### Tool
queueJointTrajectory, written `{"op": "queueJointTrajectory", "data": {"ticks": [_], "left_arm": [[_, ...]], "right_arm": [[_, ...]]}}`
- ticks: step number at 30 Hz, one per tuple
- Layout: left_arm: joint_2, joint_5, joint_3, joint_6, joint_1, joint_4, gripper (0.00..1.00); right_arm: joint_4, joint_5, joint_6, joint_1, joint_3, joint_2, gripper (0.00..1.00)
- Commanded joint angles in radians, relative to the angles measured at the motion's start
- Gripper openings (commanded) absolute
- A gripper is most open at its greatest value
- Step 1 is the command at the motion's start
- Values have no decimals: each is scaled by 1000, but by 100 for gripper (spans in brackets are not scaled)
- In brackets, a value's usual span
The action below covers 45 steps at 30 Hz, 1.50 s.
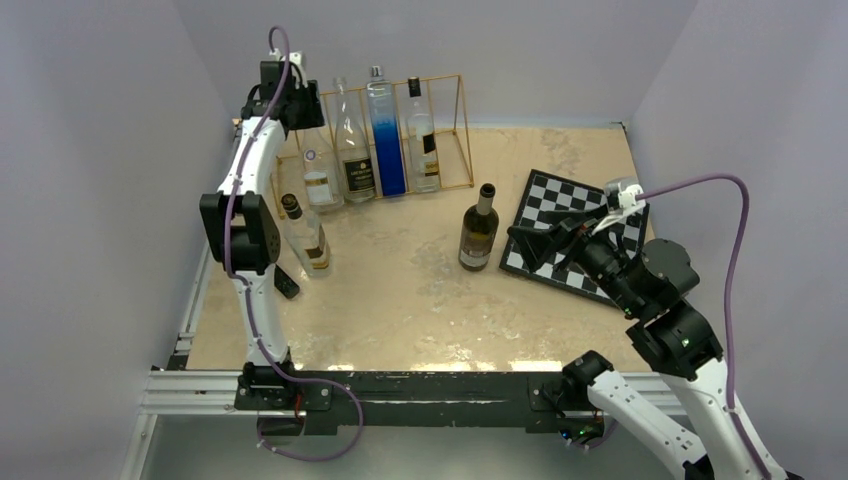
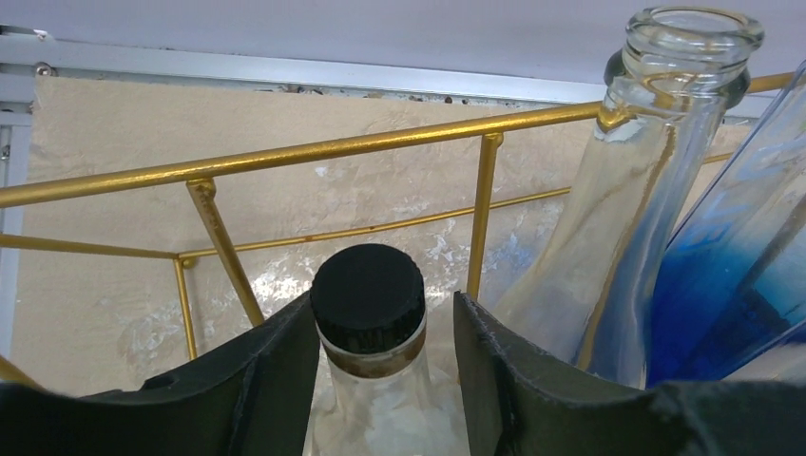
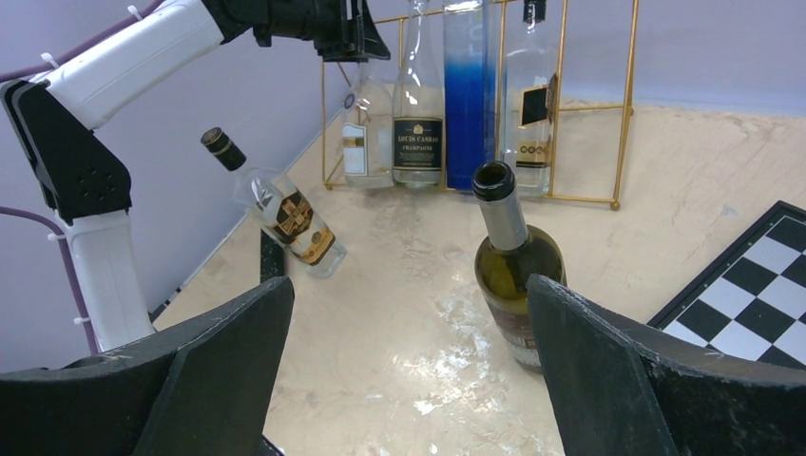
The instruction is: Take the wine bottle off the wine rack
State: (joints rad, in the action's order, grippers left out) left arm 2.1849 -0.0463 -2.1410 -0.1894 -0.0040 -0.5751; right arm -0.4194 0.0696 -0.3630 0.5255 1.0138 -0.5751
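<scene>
Clear glass wine bottle [image 2: 369, 294] with a black cap stands upright in the gold wire wine rack [image 2: 333, 150], upper left of the top view. Its neck sits between my left gripper's [image 2: 385, 309] parted fingers, not yet clamped. My right gripper [image 3: 409, 294] gapes wide, well apart.

Probably lab test cell: grey enclosure walls [image 1: 80, 150], aluminium rail [image 1: 190, 392].

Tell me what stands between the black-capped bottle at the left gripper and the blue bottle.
One clear, uncapped bottle stands there in the wine rack, plain in the left wrist and top views.
</scene>
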Motion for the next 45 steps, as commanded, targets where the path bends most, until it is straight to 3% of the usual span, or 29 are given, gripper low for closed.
{"op": "queueJointTrajectory", "data": {"ticks": [1, 10, 29, 36, 45], "left_arm": [[8, -32, -6, 15, 4, 86, 54], [-101, -37, 86, 39, 4, 149, 0], [-363, -115, 185, 43, -17, 243, 0], [-495, -216, 324, 38, -31, 363, 0], [-596, -343, 354, 43, -68, 362, 0]], "right_arm": [[22, -8, -10, 4, 26, -30, 97], [32, -24, -6, 5, 16, -24, 97], [33, -18, -3, 5, 4, 15, 98], [14, -20, 19, 5, 25, 21, 98], [24, -9, 3, 5, -5, 50, 98]]}}
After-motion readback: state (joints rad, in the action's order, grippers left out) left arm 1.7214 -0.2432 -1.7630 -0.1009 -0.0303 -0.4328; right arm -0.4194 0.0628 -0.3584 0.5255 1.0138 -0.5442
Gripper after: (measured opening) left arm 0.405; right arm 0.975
